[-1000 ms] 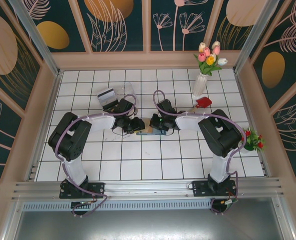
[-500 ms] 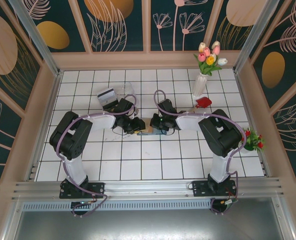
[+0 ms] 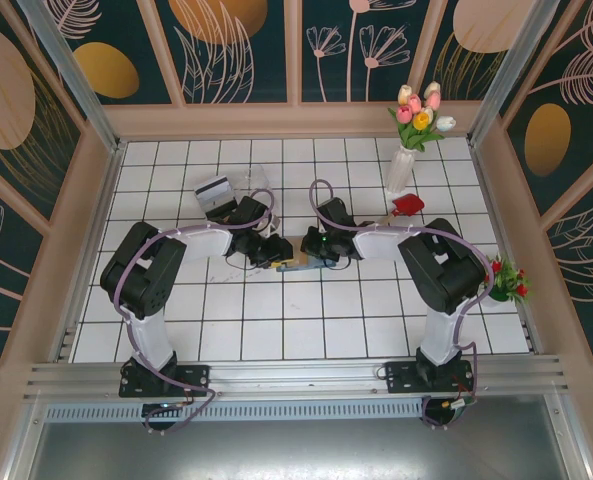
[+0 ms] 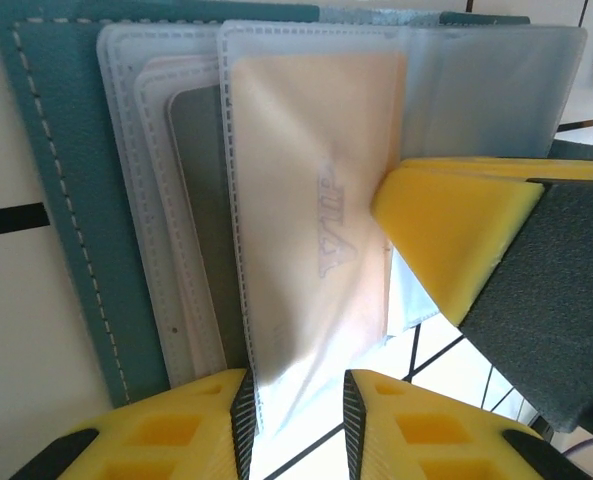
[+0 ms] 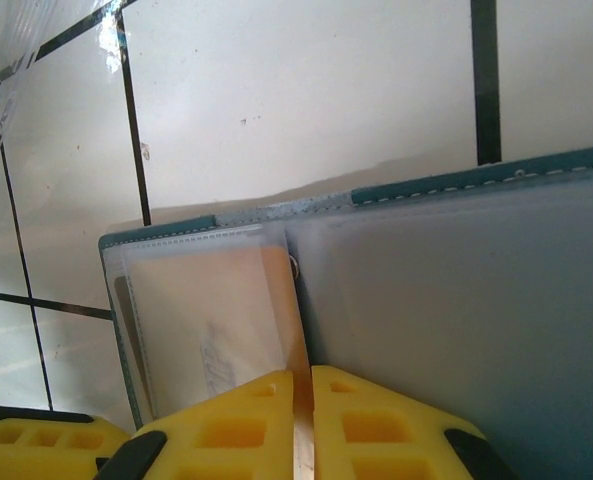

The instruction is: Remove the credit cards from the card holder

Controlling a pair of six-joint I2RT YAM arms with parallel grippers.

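Stock of the white-tiled table (image 3: 226, 330), as I find it.

1. My left gripper (image 4: 298, 395): the yellow fingers are part open at the end of a translucent sleeve, with bare tile showing in the gap between them.
2. My right gripper (image 5: 303, 388): the jaws are all but together, pinching a thin tan edge. In the left wrist view one of its fingers (image 4: 456, 230) reaches in from the right and touches the sleeve over the tan card.
3. Card holder (image 4: 56, 200): teal with pale stitching. It lies open and flat on the tiles near the table's middle, between my two grippers. Its sleeves are fanned out in overlapping layers.
4. Tan credit card (image 4: 306, 200): it sits in the front sleeve with faint lettering showing through the plastic. Its edge is the one in my right jaws.
5. Grey card (image 4: 201, 200): it is tucked in a sleeve behind the tan one and mostly covered.
6. Clear plastic box (image 3: 254, 182): it stands behind my left gripper, apart from the holder.
7. White-grey card with a dark stripe (image 3: 214, 189): it is at the box's left side. I cannot tell whether it is inside the box or against it.
8. White vase of tulips (image 3: 400, 170): it stands upright at the far right.
9. Small red object (image 3: 408, 204): it is just beside the vase's foot.
10. Small bunch of red flowers (image 3: 504, 278): it is at the right wall.
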